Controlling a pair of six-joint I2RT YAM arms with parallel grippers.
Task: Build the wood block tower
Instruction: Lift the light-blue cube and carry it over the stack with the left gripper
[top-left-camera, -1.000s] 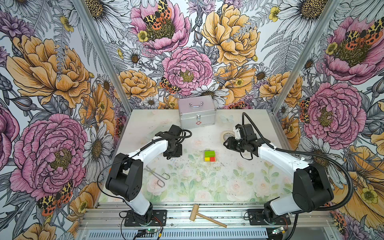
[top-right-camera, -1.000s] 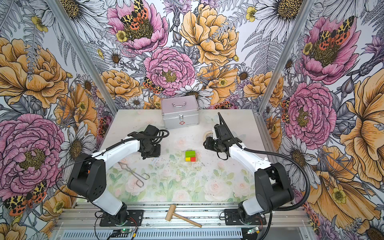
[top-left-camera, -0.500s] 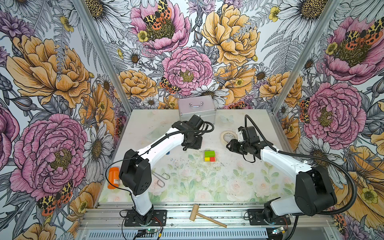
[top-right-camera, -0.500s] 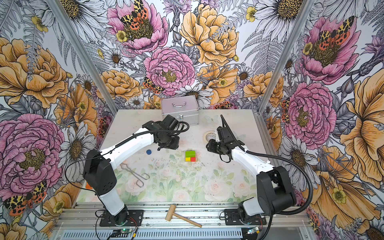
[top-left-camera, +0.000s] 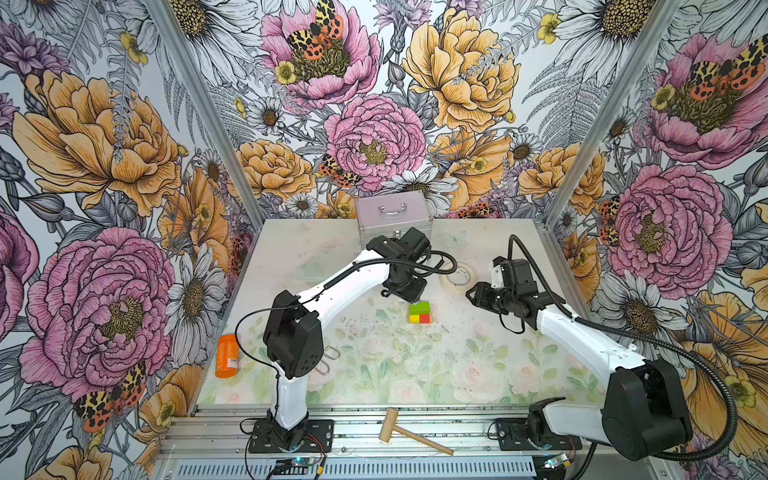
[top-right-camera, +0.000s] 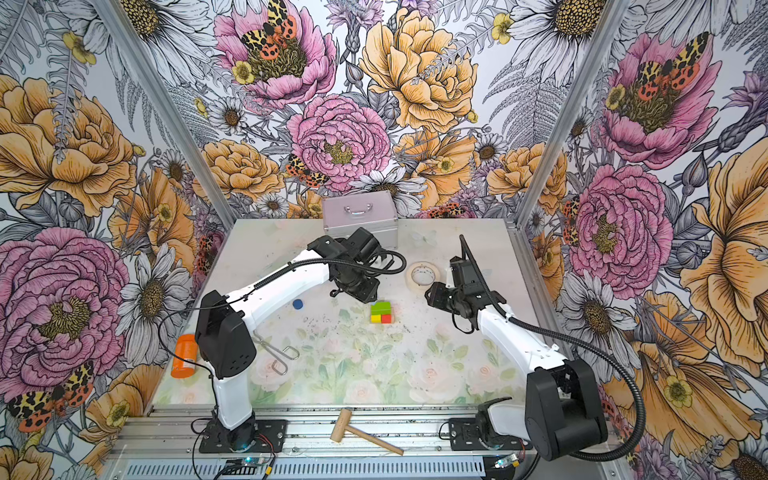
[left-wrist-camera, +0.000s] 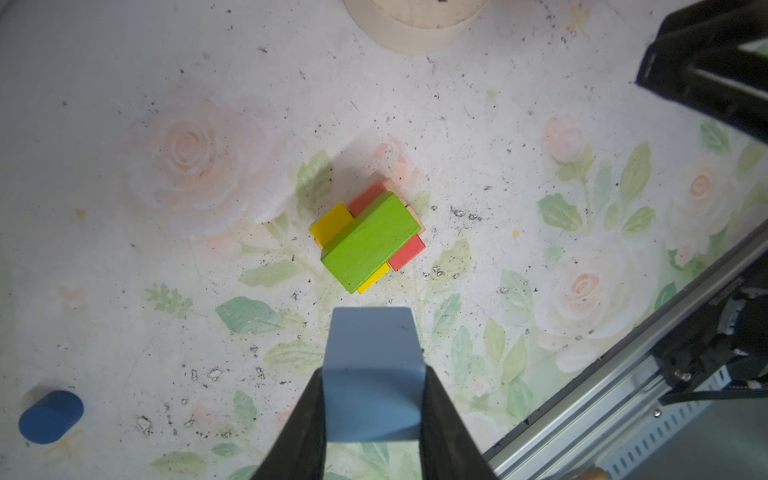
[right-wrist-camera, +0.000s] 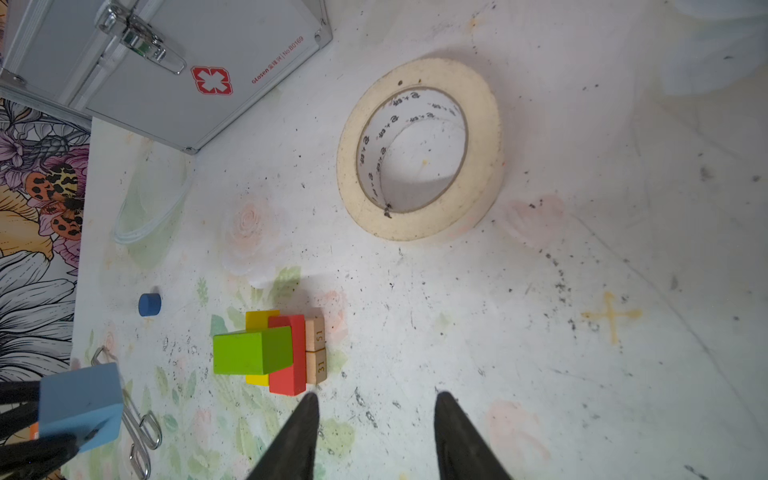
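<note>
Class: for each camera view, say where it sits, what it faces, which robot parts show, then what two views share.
Both top views: high in front, looking down at the table; left arm and right arm show.
Left wrist: on its arm, looking down at the tower; left gripper holds light blue cube.
Right wrist: on its arm, facing the tape roll; open right gripper shows.
Shared: both wrist views show the tower.

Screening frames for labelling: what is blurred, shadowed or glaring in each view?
Left wrist view: the light blue cube, near the lens, is soft; the green bar is sharp. Right wrist view: tape roll print is crisp, the cube soft at the edge. Both top views: even light, faint shadows, no harsh glare.
</note>
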